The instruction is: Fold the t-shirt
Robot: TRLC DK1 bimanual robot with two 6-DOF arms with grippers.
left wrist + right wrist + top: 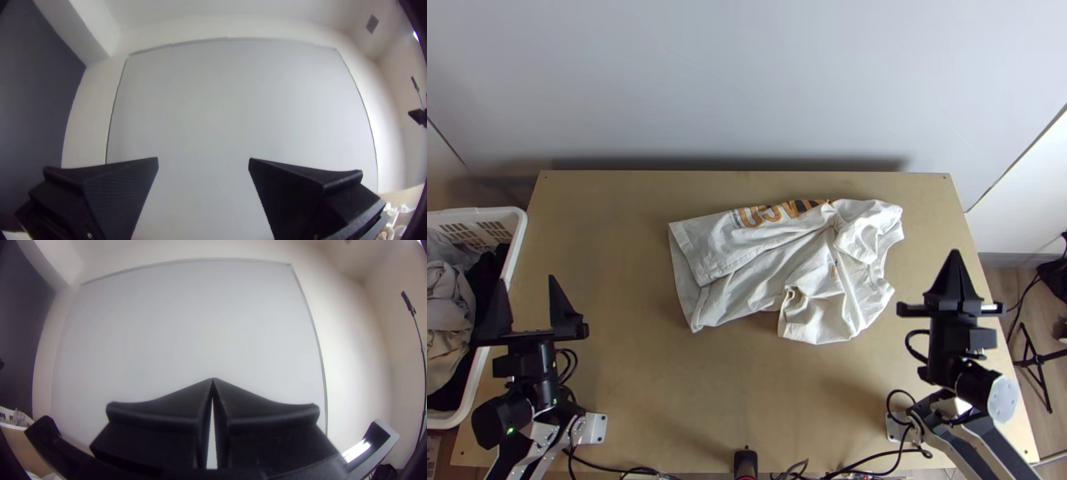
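white t-shirt [763, 272], orange-and-black print, lying rumpled, partly folded over on table [627, 384].

The closed right pincer [954, 253] faces a pale panel [187, 333].

high above table [627, 384], wrist views facing wall [204, 98]

pale wall [747, 80] behind the table [627, 360], brown floor [1055, 424] beside it.
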